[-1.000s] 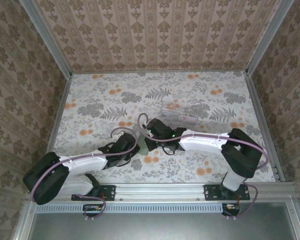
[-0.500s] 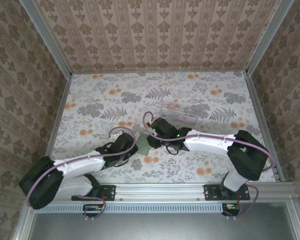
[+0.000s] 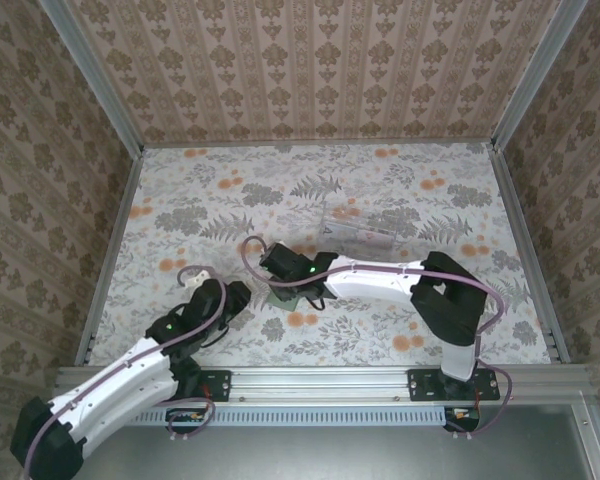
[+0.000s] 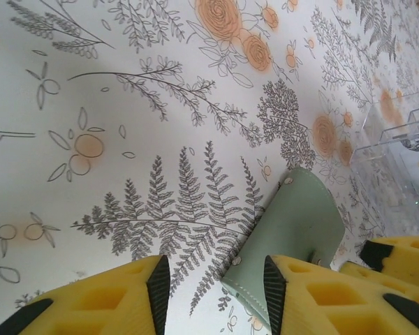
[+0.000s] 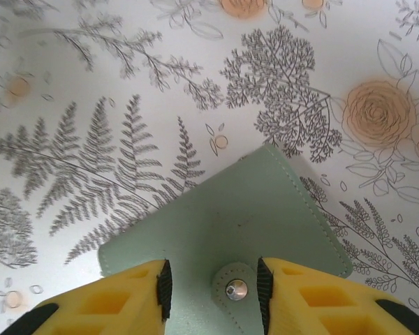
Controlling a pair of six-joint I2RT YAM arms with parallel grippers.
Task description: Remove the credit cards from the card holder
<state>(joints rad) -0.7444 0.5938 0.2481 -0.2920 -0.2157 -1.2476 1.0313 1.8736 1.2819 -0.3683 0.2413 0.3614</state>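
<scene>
The folded grey-green card holder point(image 5: 230, 216) lies flat on the desk point(image 3: 400, 180), left of middle toward the near edge, with the right hand point(image 5: 211, 287) spread over its snap tab point(image 5: 235, 287), gripping nothing, and the left hand point(image 4: 209, 283), likewise spread and empty, just beside it

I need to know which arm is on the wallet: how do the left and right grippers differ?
The right gripper hovers over the card holder, snap tab between its fingers; the left gripper stands beside it, mostly floral table between its fingers. The right gripper faces down at a tilt; the left gripper tilts shallower. Both stand open, gripping nothing.
</scene>
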